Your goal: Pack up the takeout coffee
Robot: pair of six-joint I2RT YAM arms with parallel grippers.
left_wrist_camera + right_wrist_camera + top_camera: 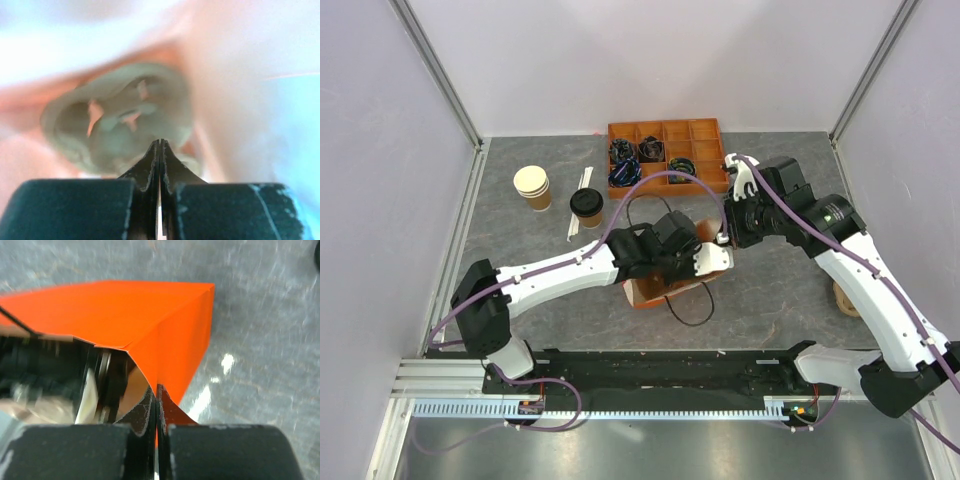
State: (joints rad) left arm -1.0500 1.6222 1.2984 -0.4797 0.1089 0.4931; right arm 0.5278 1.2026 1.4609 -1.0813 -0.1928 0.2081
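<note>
Two claws are pressing together: right claw (157, 390) on the rim of the orange paper bag (642, 291), left claw (160, 144) on the cup carrier inside it. The black-lidded tan paper cup (586, 208) is standing apart.

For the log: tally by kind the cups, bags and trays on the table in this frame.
Lidded coffee cup: 1
Stack of lidless cups: 1
Paper bag: 1
Compartment tray: 1
Total: 4
</note>
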